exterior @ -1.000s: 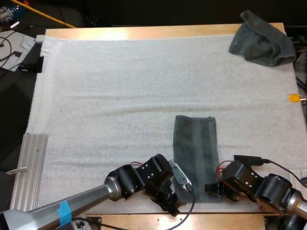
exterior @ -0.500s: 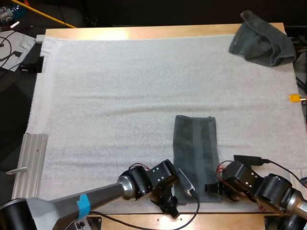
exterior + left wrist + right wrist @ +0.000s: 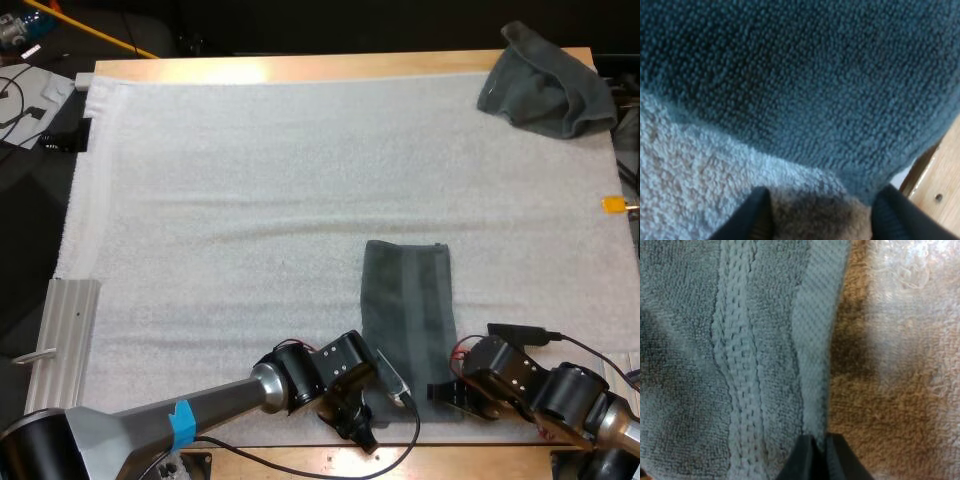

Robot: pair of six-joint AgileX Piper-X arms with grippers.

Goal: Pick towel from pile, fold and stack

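1 dark grey-green towel (image 3: 408, 320), folded into a long narrow strip, lies flat on the white terry covering (image 3: 250, 200) at the near edge, right of centre. 1 crumpled grey-green towel (image 3: 545, 80) sits at the far right corner.

Left gripper (image 3: 820, 215) at the folded towel's near left corner: fingers spread, resting on the covering, gripping nothing, cloth edge just beyond them. Right gripper (image 3: 816, 456) at the near right corner: clenched on the towel's right hem.

Judgement: lengthwise fold looks done. Left pinch not yet made; crosswise fold and stacking remain, then the crumpled towel.
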